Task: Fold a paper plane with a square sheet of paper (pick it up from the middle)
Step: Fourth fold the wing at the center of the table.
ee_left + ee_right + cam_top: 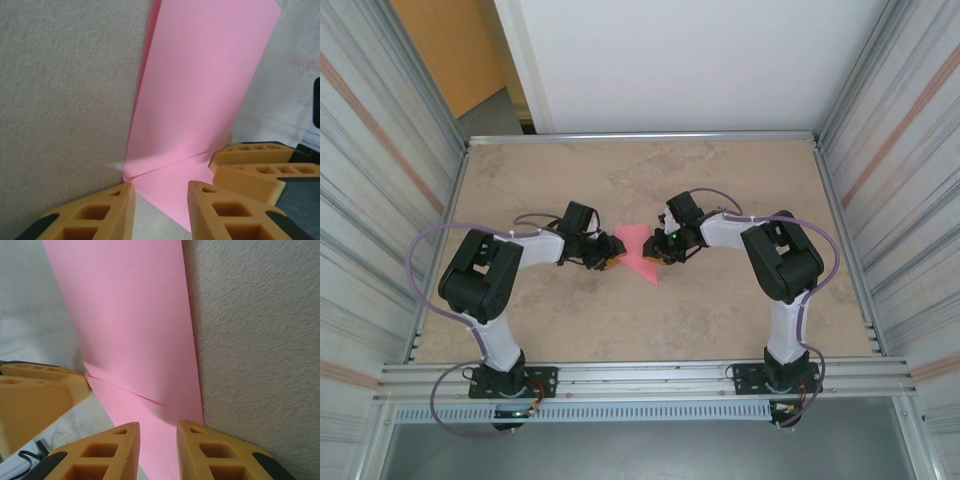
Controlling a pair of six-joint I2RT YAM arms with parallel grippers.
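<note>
Two arms reach in to the middle of the table (720, 320). The square sheet of paper (638, 250) lies mid-table between them. It is pink and creased, and in the top view it narrows to a point toward 5 o'clock. The left gripper (603, 258) is at the paper's 9 o'clock side and the right gripper (663, 250) at its 3 o'clock side, both low over the tabletop.

Left wrist view: the left gripper's jaws are spread with a clear gap. The paper runs from that gap toward 12 o'clock, with a crease line across it just above the fingertips. Its near edge lies in the gap, and I cannot tell if a pad touches it. The right gripper's orange fingers (255, 170) are at 4 o'clock, at the paper's edge.

Right wrist view: the right gripper's jaws are apart with a narrower gap, and the paper's near end lies between them. Contact is unclear. The crease is just beyond the tips. The left gripper's fingers (35, 395) are at 9 o'clock, beside the paper.
</note>
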